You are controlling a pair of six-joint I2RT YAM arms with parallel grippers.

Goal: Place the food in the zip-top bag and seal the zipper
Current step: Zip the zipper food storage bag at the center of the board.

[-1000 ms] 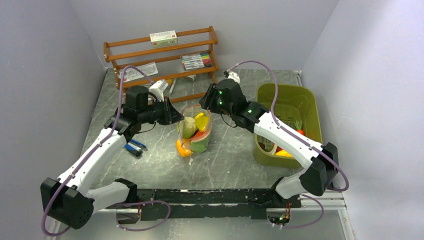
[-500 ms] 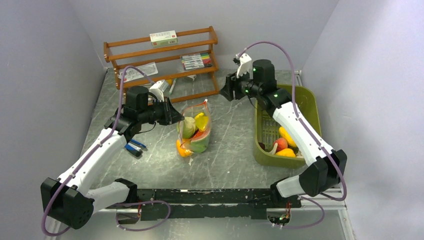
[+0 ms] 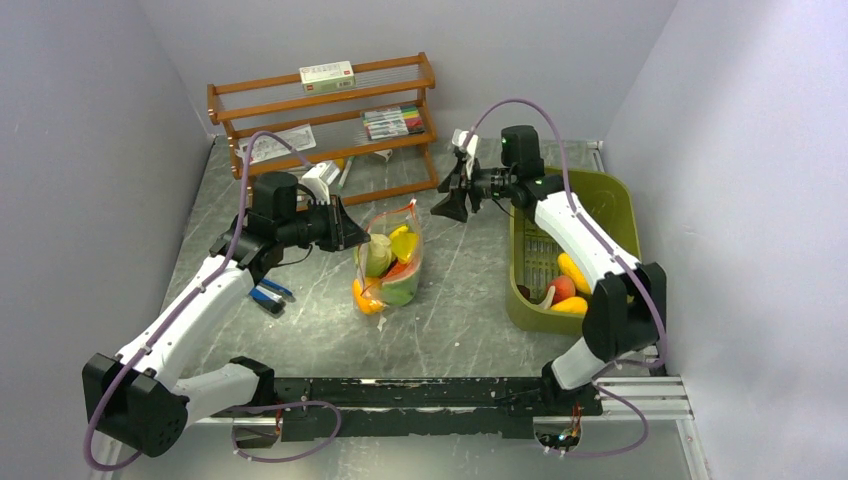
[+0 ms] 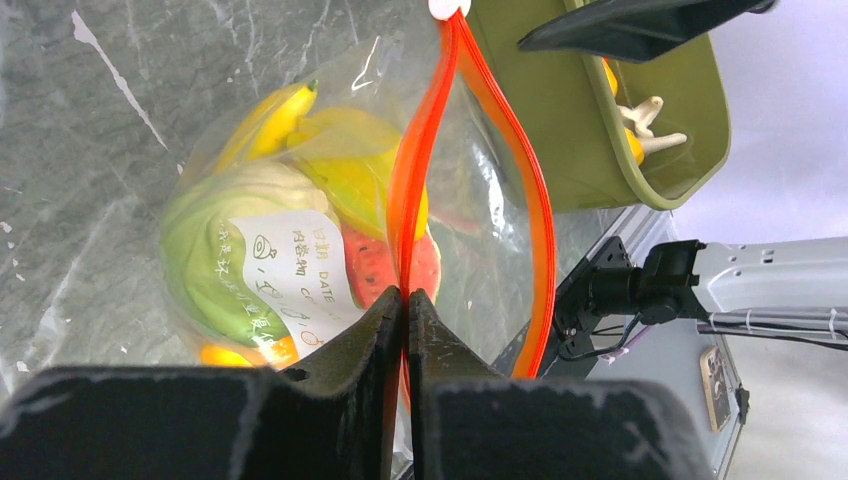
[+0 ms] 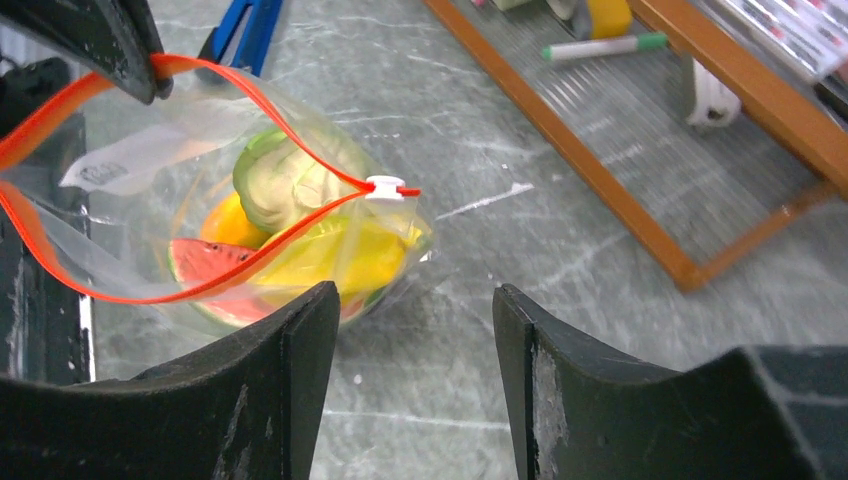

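The clear zip-top bag (image 3: pixel 392 262) stands at the table's middle with its mouth open. Inside are a green piece (image 4: pixel 215 250), a yellow banana (image 4: pixel 275 115), a watermelon slice (image 5: pixel 205 258) and an orange piece (image 3: pixel 365 297). The red-orange zipper (image 4: pixel 425 150) runs in two parted strips to a white slider (image 5: pixel 383 186). My left gripper (image 3: pixel 356 238) is shut on the zipper's left strip, partway along. My right gripper (image 3: pixel 447 205) is open and empty, hovering right of the bag's top, the slider left of its fingers (image 5: pixel 300 360).
An olive-green bin (image 3: pixel 627 215) at the right holds more yellow and orange food (image 3: pixel 570 272). A wooden rack (image 3: pixel 320 110) with marker pens (image 3: pixel 395 122) and a white box stands at the back. A blue clip (image 3: pixel 268 293) lies left of the bag.
My right arm pulled away from the bag's mouth, swung up toward the bin, then came back down to the right of the bag's top. The left gripper and bag stayed put.
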